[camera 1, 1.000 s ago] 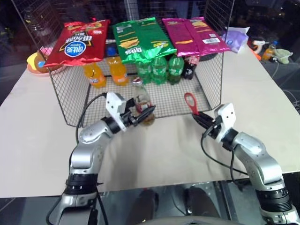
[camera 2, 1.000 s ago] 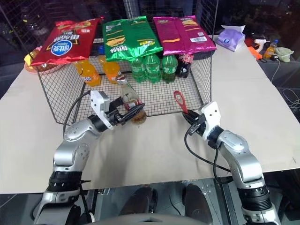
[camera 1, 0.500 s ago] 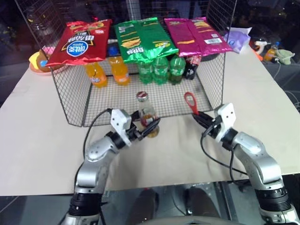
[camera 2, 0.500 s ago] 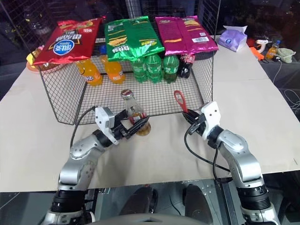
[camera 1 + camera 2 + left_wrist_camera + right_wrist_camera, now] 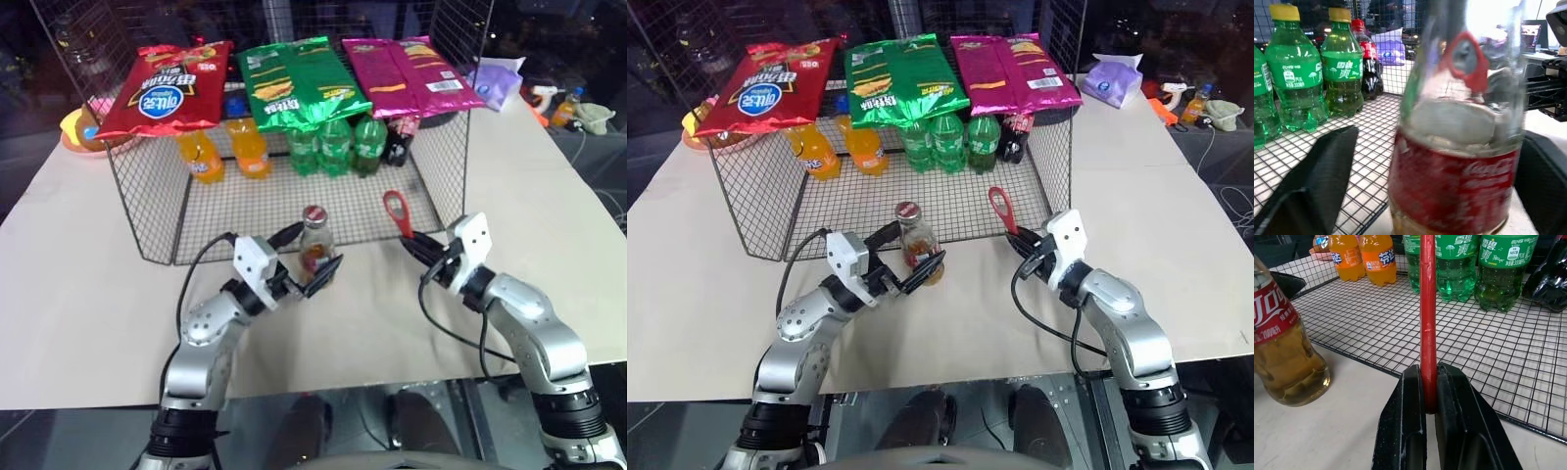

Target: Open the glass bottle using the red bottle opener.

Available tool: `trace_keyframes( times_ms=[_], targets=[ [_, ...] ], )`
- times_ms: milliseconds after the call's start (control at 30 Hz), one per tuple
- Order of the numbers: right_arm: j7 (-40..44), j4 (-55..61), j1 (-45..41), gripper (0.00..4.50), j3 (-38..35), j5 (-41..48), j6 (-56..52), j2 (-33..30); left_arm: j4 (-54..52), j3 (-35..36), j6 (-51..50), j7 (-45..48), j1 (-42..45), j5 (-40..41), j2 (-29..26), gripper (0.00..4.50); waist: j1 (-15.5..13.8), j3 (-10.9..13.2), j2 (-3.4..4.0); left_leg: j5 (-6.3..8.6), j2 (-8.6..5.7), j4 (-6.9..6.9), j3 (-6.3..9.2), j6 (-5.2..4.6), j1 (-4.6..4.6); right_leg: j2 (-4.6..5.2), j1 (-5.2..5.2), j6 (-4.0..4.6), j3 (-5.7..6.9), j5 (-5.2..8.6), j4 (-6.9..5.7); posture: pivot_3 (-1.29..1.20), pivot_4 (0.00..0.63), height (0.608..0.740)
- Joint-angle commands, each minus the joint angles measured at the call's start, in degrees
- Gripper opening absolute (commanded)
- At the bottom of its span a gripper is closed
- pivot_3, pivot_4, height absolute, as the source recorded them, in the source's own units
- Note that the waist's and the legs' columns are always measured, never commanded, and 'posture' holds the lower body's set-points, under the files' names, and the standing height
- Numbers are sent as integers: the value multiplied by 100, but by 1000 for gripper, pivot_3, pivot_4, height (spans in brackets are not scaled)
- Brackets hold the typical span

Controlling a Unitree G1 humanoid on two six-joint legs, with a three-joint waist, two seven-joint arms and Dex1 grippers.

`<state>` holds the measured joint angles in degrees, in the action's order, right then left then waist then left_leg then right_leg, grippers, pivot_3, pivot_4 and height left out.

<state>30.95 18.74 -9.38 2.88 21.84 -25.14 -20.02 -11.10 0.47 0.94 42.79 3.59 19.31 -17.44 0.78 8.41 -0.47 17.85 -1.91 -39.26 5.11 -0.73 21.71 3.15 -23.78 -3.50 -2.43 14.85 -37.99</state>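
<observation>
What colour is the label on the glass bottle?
Red with white lettering, around the bottle; clearest in the left wrist view.

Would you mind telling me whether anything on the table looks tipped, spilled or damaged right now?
Nothing stands out. The glass bottle stands upright on the table at the wire rack's front edge, cap on, between the open fingers of the left gripper. The right gripper holds the red bottle opener upright. No liquid shows on the table.
</observation>
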Motion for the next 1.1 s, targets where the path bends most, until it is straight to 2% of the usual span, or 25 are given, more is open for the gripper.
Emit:
trace_keyframes(
  times_ms=[33,667,1100],
  targets=[
    [37,113,-80,40,-114,157,-37,25,-205,24,97,-24,-48,92,-23,4466,0,0,0,0,0,0,0,0,0,0,0,0,0,0,0,0,150,740],
    [-10,77,-156,40,-176,349,-308,-1,-730,-21,-32,-161,172,378,-25,4466,1,0,0,0,0,0,0,0,0,-1,1,0,0,0,0,0,150,740],
    [99,-45,-274,40,-124,201,-251,-71,-597,-75,531,118,175,437,63,4466,1,0,0,0,0,0,-1,0,0,-1,1,0,0,0,0,0,150,740]
  ],
)
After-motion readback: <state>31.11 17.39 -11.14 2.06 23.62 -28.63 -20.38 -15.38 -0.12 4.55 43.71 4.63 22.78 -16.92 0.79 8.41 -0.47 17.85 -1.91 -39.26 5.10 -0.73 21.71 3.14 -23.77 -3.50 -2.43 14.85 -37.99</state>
